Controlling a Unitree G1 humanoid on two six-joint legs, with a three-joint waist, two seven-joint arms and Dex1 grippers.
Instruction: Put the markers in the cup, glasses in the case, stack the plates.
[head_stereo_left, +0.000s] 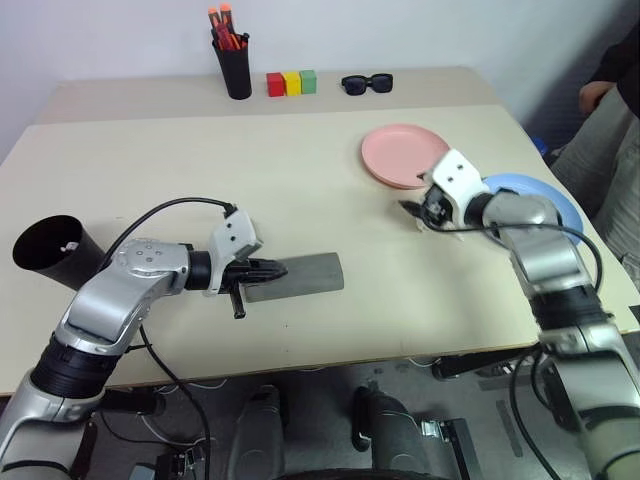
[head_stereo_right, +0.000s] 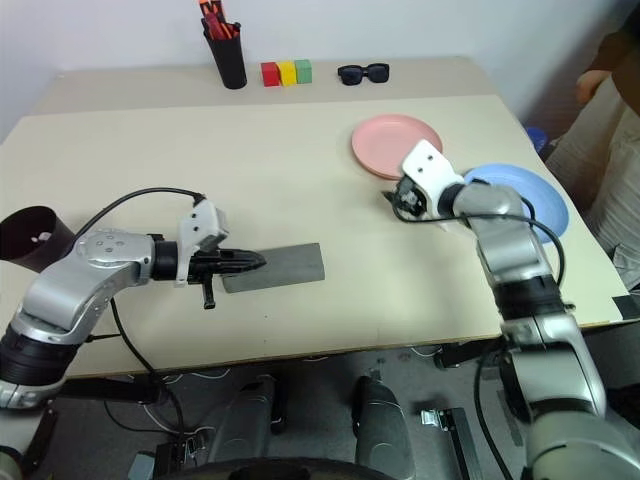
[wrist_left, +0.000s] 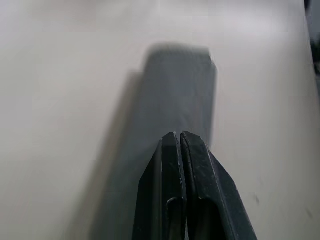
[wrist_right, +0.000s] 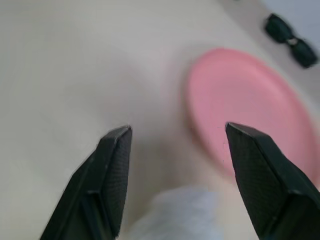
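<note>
Left eye view: we see the right claw (head_stereo_left: 418, 212) standing open and empty, pointing toward the pink plate (head_stereo_left: 402, 155), which lies just ahead of its tips. The blue plate (head_stereo_left: 545, 198) lies behind that claw, partly under the right arm. We judge the coming move to be a grasp on the pink plate's near rim, and the right arm is by far the nearer. The left claw (head_stereo_left: 278, 268) is pressed shut, holding nothing, its tips at the near end of the grey case (head_stereo_left: 300, 276), whose long axis runs on in line with the claw, away from it. The case's lid is down. The cup (head_stereo_left: 52, 250) stands upright behind the left arm, something white inside it. Count: 2 plates, 1 case, 1 cup; we can make out the glasses.

Right eye view: the same layout. Far beyond both claws stand 1 pen holder (head_stereo_right: 227, 50), 3 blocks (head_stereo_right: 286, 72) and 1 pair of sunglasses (head_stereo_right: 363, 72). A person (head_stereo_right: 610, 120) stands by the surface (head_stereo_right: 250, 170) out past the right arm.

Left wrist view: the fingers (wrist_left: 192, 165) meet with no gap, and the case stretches straight ahead.

Right wrist view: the 2 fingers (wrist_right: 112, 165) stand wide apart, nothing between them; the pink plate lies ahead, toward 1 finger's side, not yet touched.
</note>
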